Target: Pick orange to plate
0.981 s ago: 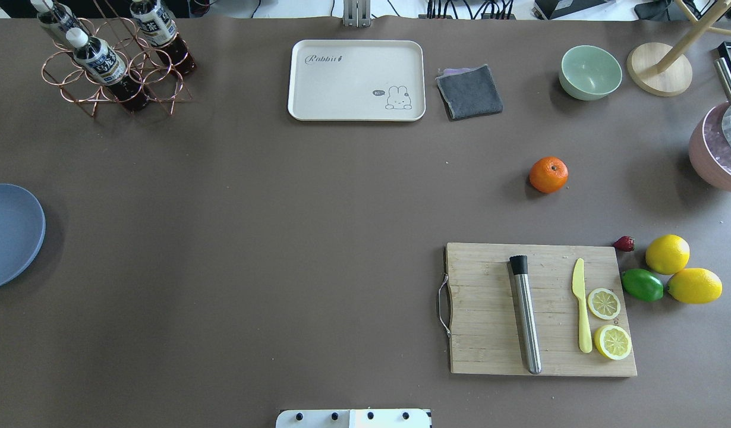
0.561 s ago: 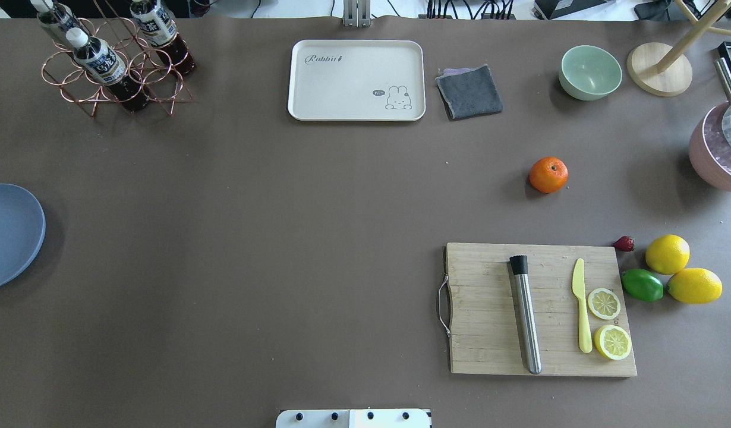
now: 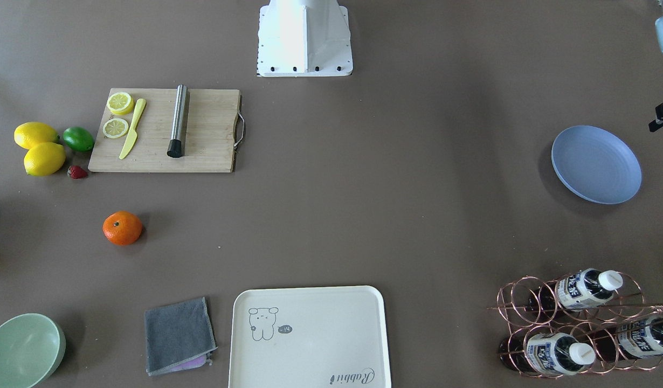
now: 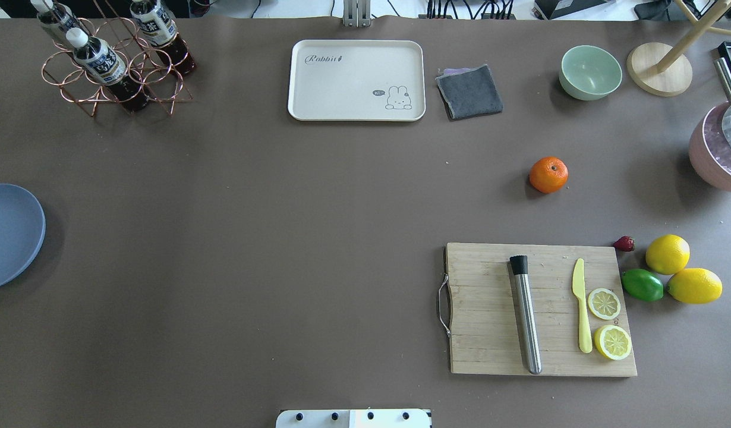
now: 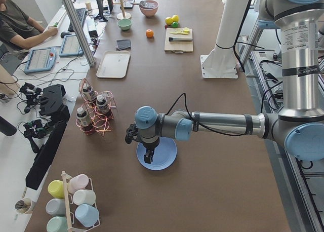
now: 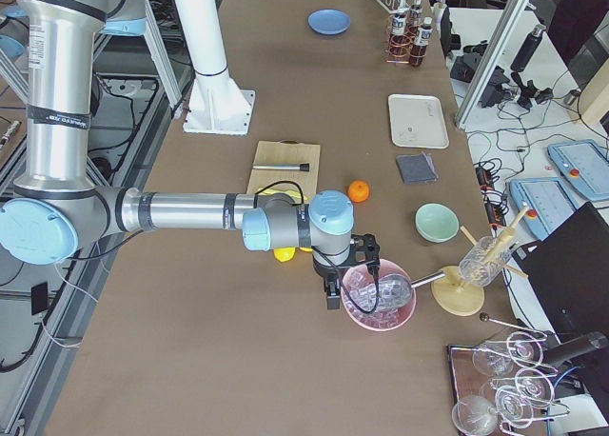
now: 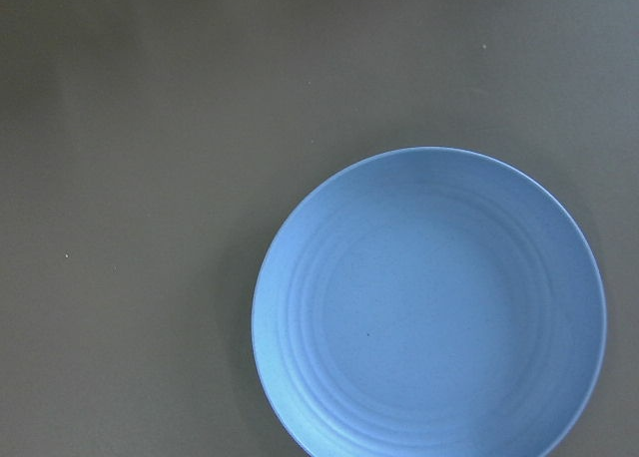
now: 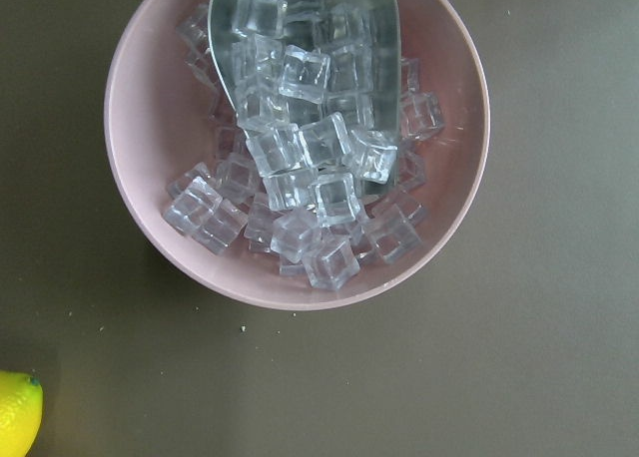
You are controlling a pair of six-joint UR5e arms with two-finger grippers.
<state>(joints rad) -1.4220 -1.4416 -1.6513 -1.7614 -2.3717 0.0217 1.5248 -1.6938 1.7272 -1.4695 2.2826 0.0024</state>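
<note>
Resting on the desk (image 4: 282,208), the orange (image 4: 548,175) looks light, firm and roll-prone; grip its middle; left tool (image 5: 148,159) and right tool (image 6: 332,296) are empty, but whether open or closed cannot be told.

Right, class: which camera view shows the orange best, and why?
The overhead exterior view: the orange is sharp and unobstructed, with its stem visible. The front-facing view shows it much the same. Both side views show it small, and neither wrist view shows it.

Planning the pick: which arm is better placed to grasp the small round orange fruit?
Probably right. The right gripper hangs over the pink bowl of ice cubes, near the small bright-orange fruit; the left gripper hangs over the pale blue round plate.
</note>
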